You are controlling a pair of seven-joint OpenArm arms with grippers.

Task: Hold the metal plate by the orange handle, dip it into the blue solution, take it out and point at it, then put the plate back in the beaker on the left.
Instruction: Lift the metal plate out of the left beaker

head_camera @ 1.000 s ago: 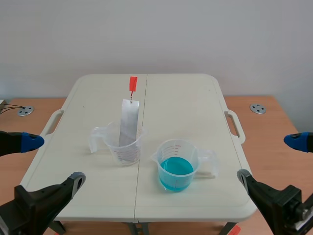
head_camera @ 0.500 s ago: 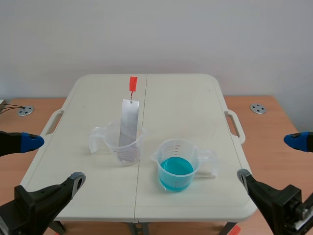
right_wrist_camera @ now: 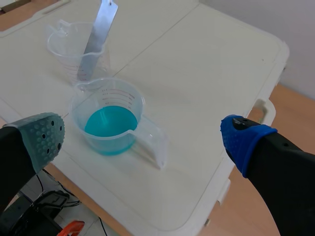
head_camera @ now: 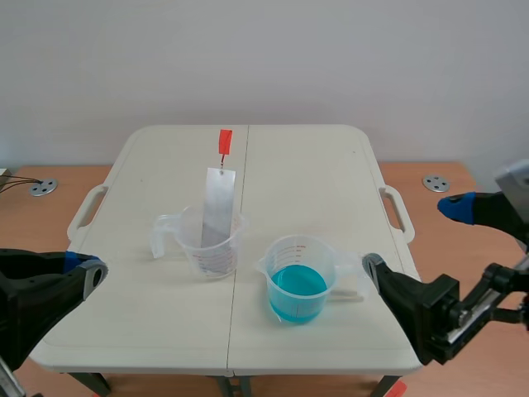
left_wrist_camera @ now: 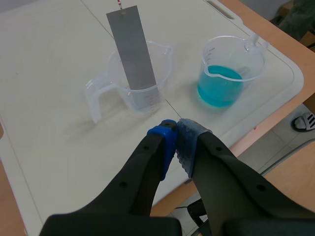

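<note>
A grey metal plate [head_camera: 218, 207] stands tilted in a clear empty beaker [head_camera: 211, 248] left of the table's middle, its orange handle [head_camera: 224, 141] sticking up at the top. A second clear beaker [head_camera: 299, 281], to the right, holds blue solution. My left gripper [head_camera: 87, 269] sits shut at the table's left front edge, holding nothing. In the left wrist view its pads [left_wrist_camera: 167, 135] meet short of the plate [left_wrist_camera: 132, 54]. My right gripper [head_camera: 413, 236] stands open right of the blue beaker [right_wrist_camera: 108, 118], which lies ahead of its grey-green pad [right_wrist_camera: 47, 135].
The white folding table [head_camera: 314, 174] has moulded handles on both sides and a centre seam. It stands on a wooden surface [head_camera: 463, 248] that carries round metal fittings [head_camera: 436, 183]. A plain wall rises behind.
My left gripper has gone from open to shut. Only the right arm has shifted; the right gripper has come in closer to the blue beaker. The beakers and plate have not moved.
</note>
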